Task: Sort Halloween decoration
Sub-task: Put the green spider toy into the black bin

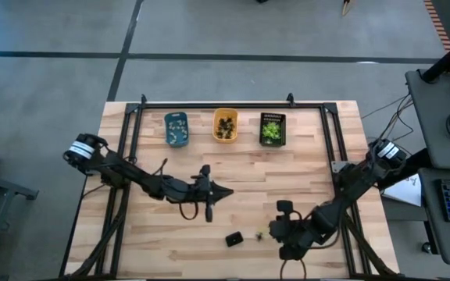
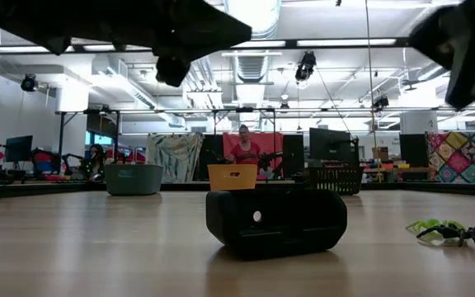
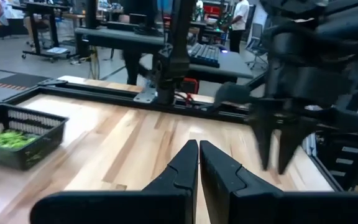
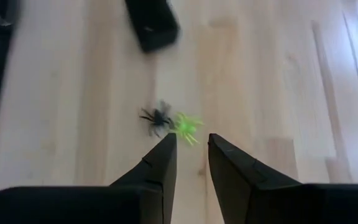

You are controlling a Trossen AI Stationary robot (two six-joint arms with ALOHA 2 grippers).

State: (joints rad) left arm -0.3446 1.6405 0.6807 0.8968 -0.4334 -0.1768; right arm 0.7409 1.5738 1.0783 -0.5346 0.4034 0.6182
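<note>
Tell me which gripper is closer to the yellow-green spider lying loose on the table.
Right. The right gripper hovers just short of the yellow-green spider, which lies beside a black spider. The left gripper sits shut farther off, near mid-table.

Two dark, jointed arms with white-banded labels near the shoulders and black cables looping beneath. Left gripper (image 3: 199,163) and right gripper (image 4: 191,155): matte black, wedge-shaped, tapering fingers.

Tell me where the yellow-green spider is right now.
In the high view the yellow-green spider lies on the table's near right part, touching a black spider, between the small black box and the right end effector.
</note>
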